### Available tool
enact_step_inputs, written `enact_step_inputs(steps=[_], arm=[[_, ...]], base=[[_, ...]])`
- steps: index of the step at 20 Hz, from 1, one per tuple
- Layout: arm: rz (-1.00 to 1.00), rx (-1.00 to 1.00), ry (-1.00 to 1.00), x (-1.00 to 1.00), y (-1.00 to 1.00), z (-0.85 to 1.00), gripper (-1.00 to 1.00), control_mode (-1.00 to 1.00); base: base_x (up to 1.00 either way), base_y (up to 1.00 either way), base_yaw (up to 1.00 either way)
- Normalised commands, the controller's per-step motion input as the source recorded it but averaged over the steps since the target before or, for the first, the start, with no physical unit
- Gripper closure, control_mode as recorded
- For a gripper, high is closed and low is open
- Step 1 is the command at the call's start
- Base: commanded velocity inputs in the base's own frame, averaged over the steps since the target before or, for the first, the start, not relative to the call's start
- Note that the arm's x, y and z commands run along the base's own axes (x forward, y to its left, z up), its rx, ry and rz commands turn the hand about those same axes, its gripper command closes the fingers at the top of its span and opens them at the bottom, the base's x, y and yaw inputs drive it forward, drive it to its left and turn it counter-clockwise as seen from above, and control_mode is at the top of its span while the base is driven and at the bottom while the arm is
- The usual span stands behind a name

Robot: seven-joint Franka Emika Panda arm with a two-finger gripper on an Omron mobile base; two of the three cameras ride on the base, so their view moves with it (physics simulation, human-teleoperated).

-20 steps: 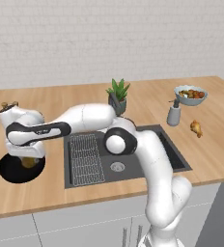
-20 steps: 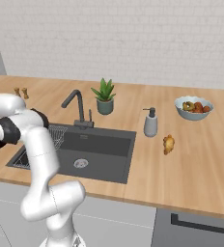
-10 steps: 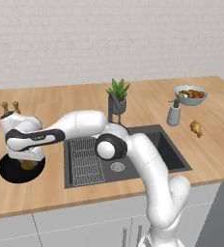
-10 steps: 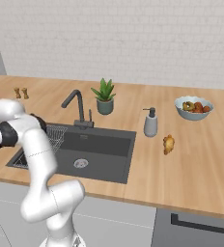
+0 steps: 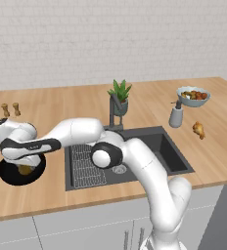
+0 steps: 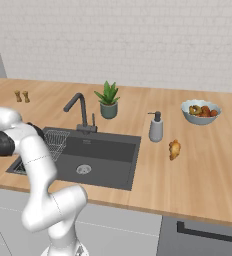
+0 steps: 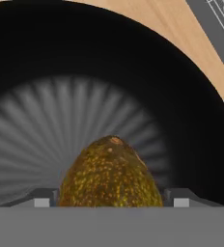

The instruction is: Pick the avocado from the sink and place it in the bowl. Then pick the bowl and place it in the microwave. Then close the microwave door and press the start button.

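The black bowl (image 5: 7, 176) sits on the wooden counter left of the sink (image 5: 157, 149). My gripper (image 5: 23, 164) hangs low over the bowl, pointing down into it. The hand view looks straight into the bowl (image 7: 186, 101), where the brownish-olive avocado (image 7: 111, 176) lies between my gripper's (image 7: 112, 198) two fingertips (image 7: 44, 198). They flank it with thin dark slivers on either side, so the jaws stand open around it. From the left base view the avocado (image 5: 25, 170) shows as a small lump inside the bowl under the hand. The microwave is out of view.
A wire rack (image 5: 86, 163) fills the sink's left half, with the faucet (image 5: 114, 110) and a potted plant (image 5: 120, 97) behind. To the right stand a soap dispenser (image 5: 176, 116), a yellowish lumpy item (image 5: 198, 129) and a grey fruit bowl (image 5: 192, 95). Two small shakers (image 5: 11, 108) stand at the back left.
The hand has shifted slightly left and settled lower over the black bowl. The fingers have parted a little around the avocado.
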Motion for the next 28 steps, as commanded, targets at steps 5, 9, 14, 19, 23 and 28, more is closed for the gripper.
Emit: enact_step_inputs(steps=[5,9,14,19,23,28], arm=[[0.0,0.09,-0.22,-0.76,-0.45,0.0,-1.0,-1.0],[0.0,0.15,-0.2,-0.54,-0.74,0.21,-1.0,-1.0],[0.0,0.3,-0.09,-0.13,-1.0,0.58,-1.0,-1.0],[0.0,0.36,0.0,0.0,-0.81,0.32,-1.0,-1.0],[0.09,0.27,0.0,0.42,-0.18,0.0,-1.0,-1.0],[0.18,0.13,0.08,0.67,0.0,0.0,-1.0,-1.0]], base=[[0.0,0.0,0.0],[0.0,0.0,0.0],[0.0,0.0,0.0],[0.0,0.0,0.0],[0.0,0.0,0.0],[0.0,0.0,0.0]])
